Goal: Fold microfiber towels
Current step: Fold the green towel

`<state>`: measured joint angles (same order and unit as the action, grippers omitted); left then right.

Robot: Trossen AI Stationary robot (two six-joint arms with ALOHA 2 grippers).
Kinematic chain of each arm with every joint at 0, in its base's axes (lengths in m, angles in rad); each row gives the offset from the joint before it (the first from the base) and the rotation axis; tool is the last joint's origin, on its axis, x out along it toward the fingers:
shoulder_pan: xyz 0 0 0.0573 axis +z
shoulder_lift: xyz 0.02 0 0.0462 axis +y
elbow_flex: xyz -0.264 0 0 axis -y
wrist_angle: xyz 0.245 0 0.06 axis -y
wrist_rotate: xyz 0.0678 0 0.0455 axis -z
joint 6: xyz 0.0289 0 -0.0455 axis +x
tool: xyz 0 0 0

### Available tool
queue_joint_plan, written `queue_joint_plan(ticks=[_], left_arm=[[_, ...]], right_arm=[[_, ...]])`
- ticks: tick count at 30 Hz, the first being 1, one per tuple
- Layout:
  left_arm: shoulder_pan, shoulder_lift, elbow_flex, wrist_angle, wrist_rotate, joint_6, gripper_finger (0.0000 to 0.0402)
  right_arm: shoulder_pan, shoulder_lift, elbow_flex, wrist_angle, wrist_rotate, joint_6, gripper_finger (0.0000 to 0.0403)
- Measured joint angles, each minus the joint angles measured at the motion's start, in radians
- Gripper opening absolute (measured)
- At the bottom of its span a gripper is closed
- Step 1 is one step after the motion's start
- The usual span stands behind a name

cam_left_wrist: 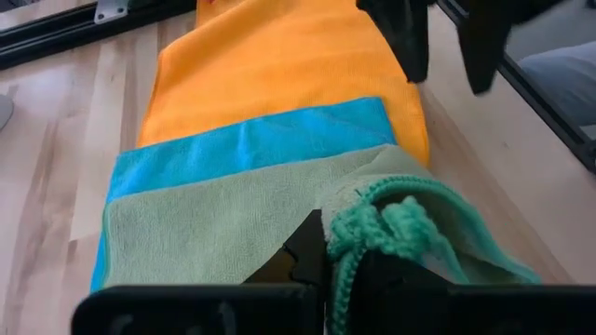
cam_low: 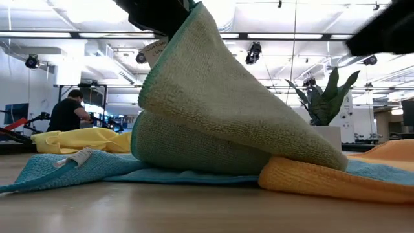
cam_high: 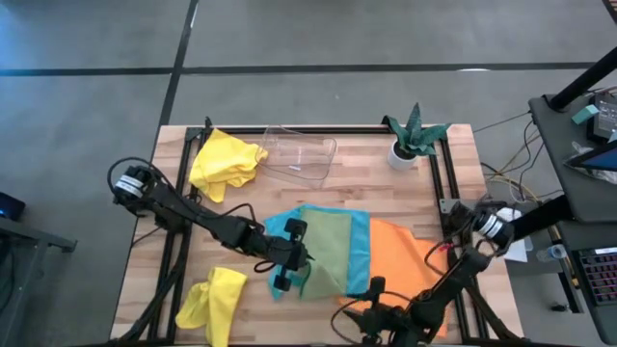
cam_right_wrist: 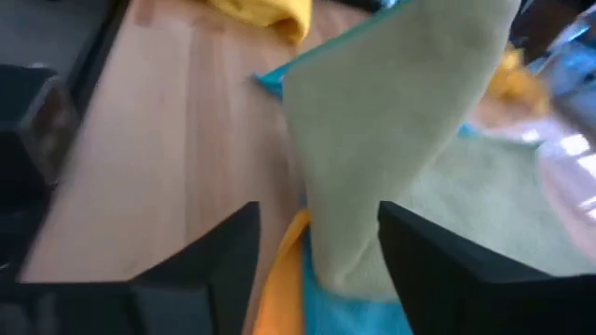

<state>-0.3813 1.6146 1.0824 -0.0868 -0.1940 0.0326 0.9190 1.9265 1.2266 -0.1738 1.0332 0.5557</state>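
Observation:
A sage green towel [cam_high: 330,246] lies on a turquoise towel [cam_high: 361,253], which overlaps an orange towel [cam_high: 405,265] toward the right. My left gripper [cam_high: 289,258] reaches in from the table's left and is shut on the green towel, whose near-left part [cam_low: 226,110] stands up like a tent. My right gripper [cam_right_wrist: 317,270] is open near the front edge, aimed at the raised green flap [cam_right_wrist: 391,140]; I cannot tell if it touches. Two yellow towels lie crumpled, one at the far left [cam_high: 227,164] and one at the near left [cam_high: 214,304]. My left gripper pinches a bunched bit of the green towel's teal-hemmed edge [cam_left_wrist: 377,223] between its two fingers. The fingers slant down from the table's left. The pinched part is lifted off the table. The cloth falls away slack, and its far part [cam_left_wrist: 233,223] lies flat on the turquoise towel.
A clear plastic tray [cam_high: 301,154] stands at the far middle of the table, and a small potted plant [cam_high: 413,140] at the far right. Black frame rails [cam_high: 445,193] run along the table's sides. Bare wood [cam_high: 289,323] shows near the front edge.

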Motion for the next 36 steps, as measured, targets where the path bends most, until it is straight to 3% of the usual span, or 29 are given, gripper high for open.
queue_joint_plan(ticks=[7,16,29,34,36], left_arm=[[0.001,-0.003,0.000,0.018,-0.011,0.000,0.0000],[0.002,-0.003,0.000,0.042,-0.023,-0.001,0.0000],[0.018,-0.020,0.001,0.123,-0.028,-0.022,0.0000],[0.022,-0.042,0.001,0.146,-0.078,-0.027,0.0000],[0.023,-0.042,0.001,0.167,-0.098,-0.028,0.0000]], right_arm=[[-0.013,0.215,0.219,0.000,0.226,-0.262,0.0269],[-0.061,0.460,0.501,-0.022,0.515,-0.470,0.0274],[-0.082,0.446,0.521,-0.085,0.470,-0.451,0.0274],[-0.086,0.401,0.522,-0.207,0.434,-0.358,0.0270],[-0.090,0.378,0.522,-0.234,0.482,-0.306,0.0270]])
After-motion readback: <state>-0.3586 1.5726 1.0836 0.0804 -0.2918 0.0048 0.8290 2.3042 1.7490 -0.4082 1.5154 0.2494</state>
